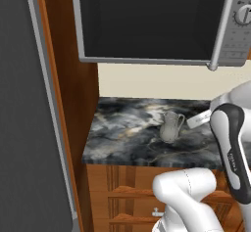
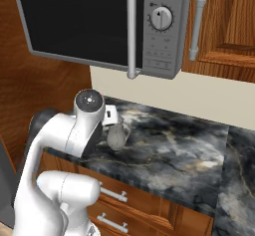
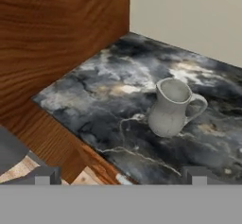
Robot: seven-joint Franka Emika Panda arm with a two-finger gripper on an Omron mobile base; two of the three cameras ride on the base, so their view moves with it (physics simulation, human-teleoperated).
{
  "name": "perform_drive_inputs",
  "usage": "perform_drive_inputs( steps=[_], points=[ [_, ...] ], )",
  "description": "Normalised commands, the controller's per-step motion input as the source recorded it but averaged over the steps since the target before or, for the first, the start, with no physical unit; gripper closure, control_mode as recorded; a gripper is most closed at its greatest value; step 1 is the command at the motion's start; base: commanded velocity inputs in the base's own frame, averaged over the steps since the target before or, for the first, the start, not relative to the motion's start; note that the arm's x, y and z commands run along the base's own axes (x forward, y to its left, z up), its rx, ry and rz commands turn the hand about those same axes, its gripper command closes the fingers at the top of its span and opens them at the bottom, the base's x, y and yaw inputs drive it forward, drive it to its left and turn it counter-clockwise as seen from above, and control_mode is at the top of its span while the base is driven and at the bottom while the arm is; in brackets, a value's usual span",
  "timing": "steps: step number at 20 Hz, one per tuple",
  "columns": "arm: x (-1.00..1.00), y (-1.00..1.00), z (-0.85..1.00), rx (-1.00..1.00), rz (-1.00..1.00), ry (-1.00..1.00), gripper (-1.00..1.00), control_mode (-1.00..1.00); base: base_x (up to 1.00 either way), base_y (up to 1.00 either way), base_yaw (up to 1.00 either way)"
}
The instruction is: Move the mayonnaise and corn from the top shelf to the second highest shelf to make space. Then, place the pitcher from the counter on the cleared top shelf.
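Observation:
The grey pitcher [image 3: 169, 109] stands upright on the dark marbled counter [image 3: 94, 95], its handle turned to the right in the hand view. My gripper [image 3: 120, 178] hovers above and in front of it, open, with nothing between its fingertips [image 3: 42, 176]. The left base view has the pitcher [image 1: 170, 127] near the middle of the counter [image 1: 122, 128], my hand just to its right. From the right base view the pitcher [image 2: 116, 136] sits close behind my wrist on the counter [image 2: 174, 150]. The mayonnaise, the corn, the top shelf and the second highest shelf are out of view.
A microwave [image 1: 147, 23] hangs low over the counter, its door handle [image 2: 131, 31] sticking down. A brown wooden side panel [image 1: 73, 79] walls the counter's left end, beside a tall grey door [image 1: 24, 104]. Wooden drawers [image 2: 129, 200] sit below.

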Motion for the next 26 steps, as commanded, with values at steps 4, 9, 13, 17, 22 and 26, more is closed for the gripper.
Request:
perform_drive_inputs(
  steps=[4, 9, 13, 17, 22, 26],
  points=[
    [0.49, -0.46, -0.35, 0.02, 0.22, 0.00, -1.00, -1.00, 0.00, 0.00, 0.00],
    [0.38, -0.48, -0.27, 0.06, 0.18, -0.08, -1.00, -1.00, 0.00, 0.00, 0.00],
    [0.29, -0.43, -0.35, 0.07, 0.19, -0.09, -1.00, -1.00, 0.00, 0.00, 0.00],
    [0.29, -0.38, -0.26, 0.09, 0.20, -0.08, -1.00, -1.00, 0.00, 0.00, 0.00],
    [0.27, -0.20, -0.14, 0.07, 0.18, -0.10, -1.00, -1.00, 0.00, 0.00, 0.00],
    [0.30, 0.00, -0.09, 0.02, 0.12, -0.06, -1.00, -1.00, 0.00, 0.00, 0.00]
  ],
)
